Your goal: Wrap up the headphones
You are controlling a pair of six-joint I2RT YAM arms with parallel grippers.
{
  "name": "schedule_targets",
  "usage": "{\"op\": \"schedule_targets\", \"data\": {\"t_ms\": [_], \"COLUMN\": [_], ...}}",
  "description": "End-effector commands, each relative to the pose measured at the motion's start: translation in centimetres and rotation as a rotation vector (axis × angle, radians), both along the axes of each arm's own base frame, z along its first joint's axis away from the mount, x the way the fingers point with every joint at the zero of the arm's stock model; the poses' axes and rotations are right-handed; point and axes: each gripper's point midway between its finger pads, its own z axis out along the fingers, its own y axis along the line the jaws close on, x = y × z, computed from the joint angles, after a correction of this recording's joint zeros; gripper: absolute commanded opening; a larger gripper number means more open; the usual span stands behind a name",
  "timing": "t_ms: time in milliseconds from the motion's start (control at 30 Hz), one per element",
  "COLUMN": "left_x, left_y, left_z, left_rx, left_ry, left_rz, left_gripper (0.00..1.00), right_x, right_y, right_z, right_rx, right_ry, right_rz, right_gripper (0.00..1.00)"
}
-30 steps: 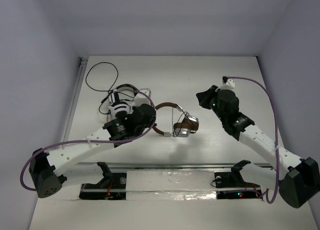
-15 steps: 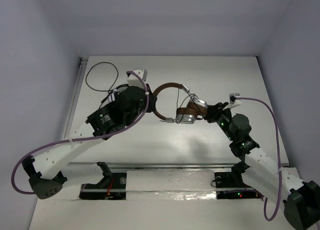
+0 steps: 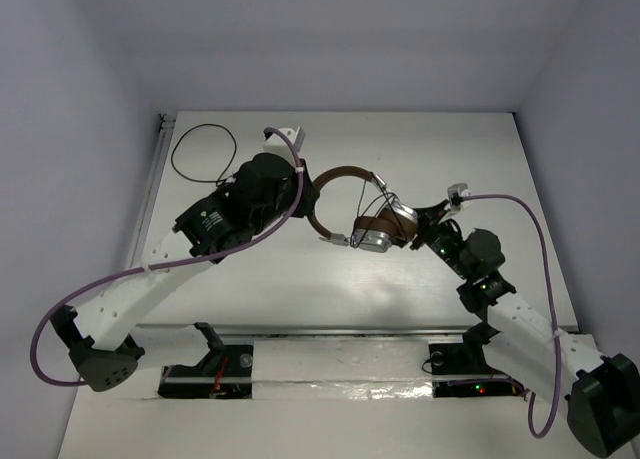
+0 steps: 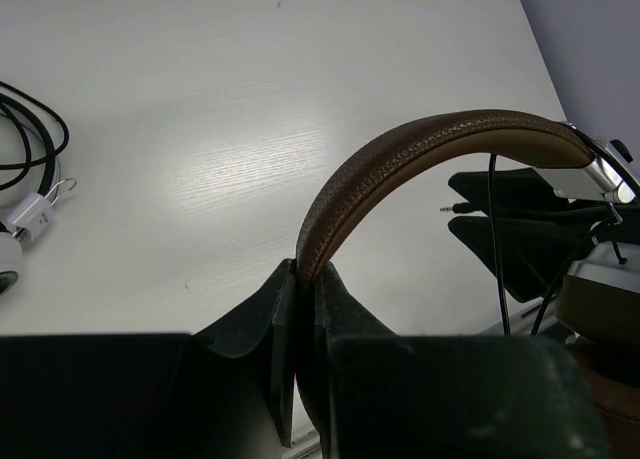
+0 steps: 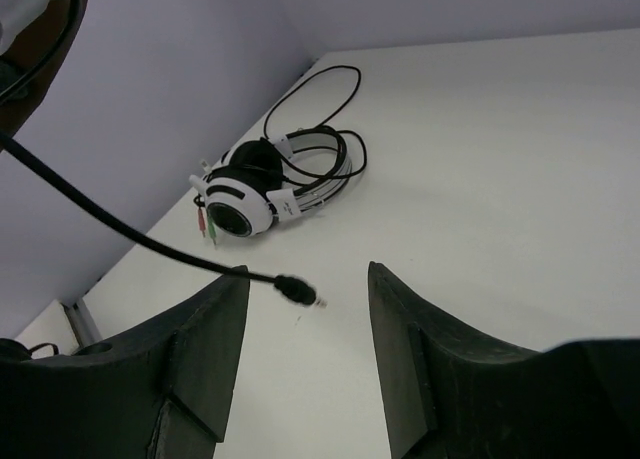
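White bench (image 3: pixel 450 149) seen from above: against a second ago, the headphones (image 3: pixel 350 173) are held higher, and the right tool (image 3: pixel 420 224) has come in just beside the cups (image 3: pixel 378 235). The left tool (image 3: pixel 305 191) is at the headband's left end.

Left wrist: the left tool (image 4: pixel 305 276) is clamped on the brown headband (image 4: pixel 440 139), which arches up and right; the cable (image 4: pixel 494 249) hangs off it.

Right wrist: the right tool (image 5: pixel 305 314) is spread wide, gripping nothing. The plug (image 5: pixel 296 291) hangs between its fingers. A white headset (image 5: pixel 255 194) lies beyond.
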Motion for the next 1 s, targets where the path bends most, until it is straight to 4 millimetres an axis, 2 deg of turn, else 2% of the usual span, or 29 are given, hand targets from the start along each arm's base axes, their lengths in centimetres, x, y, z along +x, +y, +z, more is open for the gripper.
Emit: {"op": "schedule_targets", "data": {"t_ms": [0,233,333,433,467,567,667,700,767,800,833,967], "left_x": [-0.3,-0.5,-0.6,-0.5,-0.4,-0.1,0.6,1.1,2.0,2.4,3.0,5.5], "left_y": [-0.9,-1.0,-1.0,-1.1,-1.0,-1.2,-1.6,-1.6,-1.9,-1.8,-2.0,-1.1], "left_z": [2.3,1.8,1.4,1.6,1.7,2.2,3.2,3.0,4.2,3.6,4.6,4.4], "left_rx": [-0.098,-0.1,-0.099,-0.109,-0.117,-0.149,-0.225,-0.242,-0.309,-0.334,-0.389,-0.481], "left_ry": [-0.031,-0.011,-0.004,-0.006,-0.006,-0.014,-0.035,-0.038,-0.075,-0.064,-0.1,-0.137], "left_rz": [-0.035,-0.052,-0.057,-0.06,-0.062,-0.06,-0.037,-0.018,0.02,0.052,0.069,0.215], "left_gripper": [0.0,0.0,0.0,0.0,0.0,0.0,0.0,0.0,0.0,0.0,0.0,0.0], "right_x": [0.0,0.0,0.0,0.1,0.1,0.3,0.4,0.2,0.4,0.0,-0.3,-1.3], "right_y": [-0.2,0.2,0.5,0.7,0.7,0.6,0.8,1.0,1.2,1.6,2.1,3.1], "right_z": [4.4,4.7,4.8,4.5,4.3,3.5,2.3,2.4,1.0,1.2,0.8,0.1], "right_rx": [0.022,0.017,0.017,0.01,0.011,0.037,0.072,0.11,0.137,0.17,0.178,0.251], "right_ry": [-0.148,-0.162,-0.164,-0.147,-0.139,-0.095,-0.026,-0.01,0.049,0.061,0.081,0.148], "right_rz": [-0.007,0.016,0.028,0.037,0.038,0.024,0.029,0.046,0.046,0.068,0.087,0.113], "right_gripper": [0.57,0.57,0.54,0.44,0.33,0.1,0.0,0.0,0.0,0.0,0.0,0.0]}}
